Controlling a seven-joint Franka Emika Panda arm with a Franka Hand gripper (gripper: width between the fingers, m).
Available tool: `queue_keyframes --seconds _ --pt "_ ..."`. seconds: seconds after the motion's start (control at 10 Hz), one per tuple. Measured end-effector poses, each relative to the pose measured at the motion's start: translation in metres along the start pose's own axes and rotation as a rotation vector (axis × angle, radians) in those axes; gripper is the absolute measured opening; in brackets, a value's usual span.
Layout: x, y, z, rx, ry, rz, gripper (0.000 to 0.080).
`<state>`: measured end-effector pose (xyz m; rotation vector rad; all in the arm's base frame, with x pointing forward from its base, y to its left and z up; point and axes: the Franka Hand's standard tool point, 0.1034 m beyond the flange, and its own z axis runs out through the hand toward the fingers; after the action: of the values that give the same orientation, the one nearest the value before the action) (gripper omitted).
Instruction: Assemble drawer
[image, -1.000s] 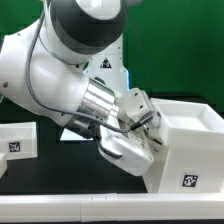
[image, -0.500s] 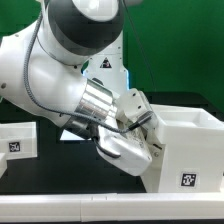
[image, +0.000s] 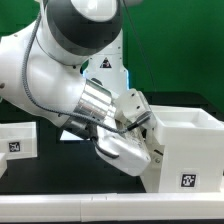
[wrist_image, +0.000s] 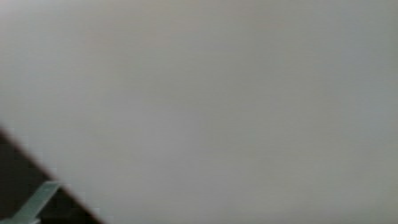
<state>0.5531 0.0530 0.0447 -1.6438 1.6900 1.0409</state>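
The drawer (image: 17, 140), a small low white tray with a black-and-white tag on its front, sits on the black table at the exterior view's left edge, far from the gripper. A tall white cube casing (image: 190, 150) with a tag low on its front stands at the exterior view's right. My gripper (image: 148, 132) is pressed against the casing's upper left corner. One of its fingers shows below the hand, against the casing wall. The wrist view shows a blurred white surface (wrist_image: 231, 100) very close up, a dark lower left corner with a grey-green strip, and no fingers.
My bulky white arm (image: 70, 70) fills the middle of the exterior view and hides the table behind it. A flat white piece (image: 72, 131) shows under the arm. A white strip (image: 100, 210) runs along the table's front edge.
My wrist has shifted very slightly at the casing's corner. The drawer has not moved.
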Motion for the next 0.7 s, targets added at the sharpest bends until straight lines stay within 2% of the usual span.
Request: queue_keyframes --seconds 0.2,0.4,0.5,0.7 --pt "0.001 -0.001 -0.003 0.004 0.002 0.001 0.0649" --pt "0.004 -0.003 -0.021 0.029 0.013 0.002 0.0649" --pt "0.006 -0.005 -0.029 0.04 0.043 -0.007 0.0649" --pt "0.009 -0.014 -0.042 0.056 0.192 -0.058 0.0649"
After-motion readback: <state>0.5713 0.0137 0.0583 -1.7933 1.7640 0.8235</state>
